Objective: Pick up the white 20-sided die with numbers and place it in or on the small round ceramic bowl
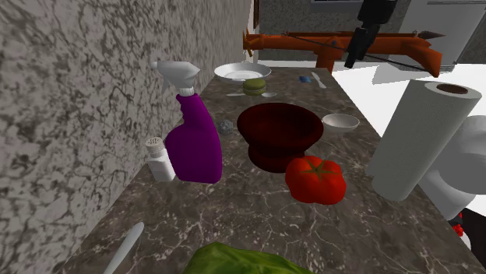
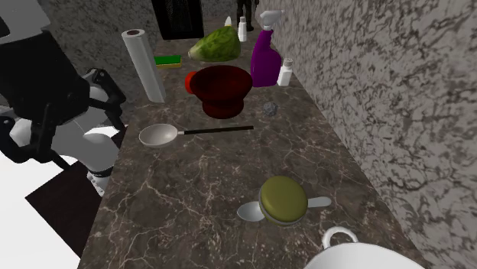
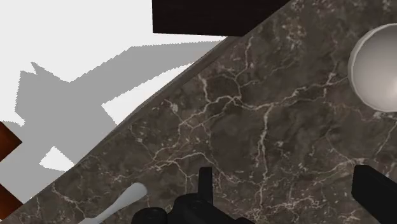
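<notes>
On marble counter (image 1: 257,210), shoulder view's left to right: purple spray bottle (image 1: 195,140), grey die (image 1: 224,124) just beside it, dark red bowl (image 1: 279,134), white spoon with dark handle. My gripper (image 3: 289,191) wide open, empty, above counter near white spoon's head; die lies wallward, past dark red bowl.

On the dark marbled table (image 1: 257,226), a large dark red bowl (image 1: 279,132) stands in the middle of the shoulder view. A purple spray bottle (image 1: 193,136) is at its nine o'clock, and a small white shaker (image 1: 160,159) stands just beside the bottle at eight o'clock. A red tomato (image 1: 315,179) lies at the bowl's five o'clock. A white paper roll (image 1: 420,136) stands upright at three o'clock. A white plate (image 1: 242,72) sits at twelve o'clock, and a green leafy head (image 1: 234,261) at six o'clock.
</notes>
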Motion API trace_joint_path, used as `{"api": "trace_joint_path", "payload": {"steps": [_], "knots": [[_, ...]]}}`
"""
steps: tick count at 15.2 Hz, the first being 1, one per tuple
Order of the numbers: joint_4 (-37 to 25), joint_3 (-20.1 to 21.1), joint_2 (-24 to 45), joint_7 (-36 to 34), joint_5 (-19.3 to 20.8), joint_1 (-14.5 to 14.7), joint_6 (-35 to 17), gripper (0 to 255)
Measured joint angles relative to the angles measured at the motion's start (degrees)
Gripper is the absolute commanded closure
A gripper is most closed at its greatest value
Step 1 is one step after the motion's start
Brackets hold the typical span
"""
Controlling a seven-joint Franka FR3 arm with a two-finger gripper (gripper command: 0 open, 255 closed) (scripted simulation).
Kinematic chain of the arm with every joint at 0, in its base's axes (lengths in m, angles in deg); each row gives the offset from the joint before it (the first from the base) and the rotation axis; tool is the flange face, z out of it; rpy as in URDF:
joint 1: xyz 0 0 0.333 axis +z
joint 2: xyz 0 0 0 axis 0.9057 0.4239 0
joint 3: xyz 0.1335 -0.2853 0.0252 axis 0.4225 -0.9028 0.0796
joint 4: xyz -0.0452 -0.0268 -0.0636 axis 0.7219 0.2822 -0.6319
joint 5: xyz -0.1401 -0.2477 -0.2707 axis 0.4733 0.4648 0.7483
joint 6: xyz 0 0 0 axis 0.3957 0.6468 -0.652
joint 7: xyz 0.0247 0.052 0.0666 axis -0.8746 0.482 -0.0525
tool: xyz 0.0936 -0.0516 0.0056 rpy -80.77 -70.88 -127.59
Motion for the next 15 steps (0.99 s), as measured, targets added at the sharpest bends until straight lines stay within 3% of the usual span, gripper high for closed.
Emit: {"api": "trace_joint_path", "payload": {"steps": [8, 15], "knots": [[1.41, 5.76, 3.74, -8.24, -5.87, 2.35, -4.08, 0], [-1.63, 11.87, 12.00, -17.01, -11.67, 4.70, -9.10, 0]]}}
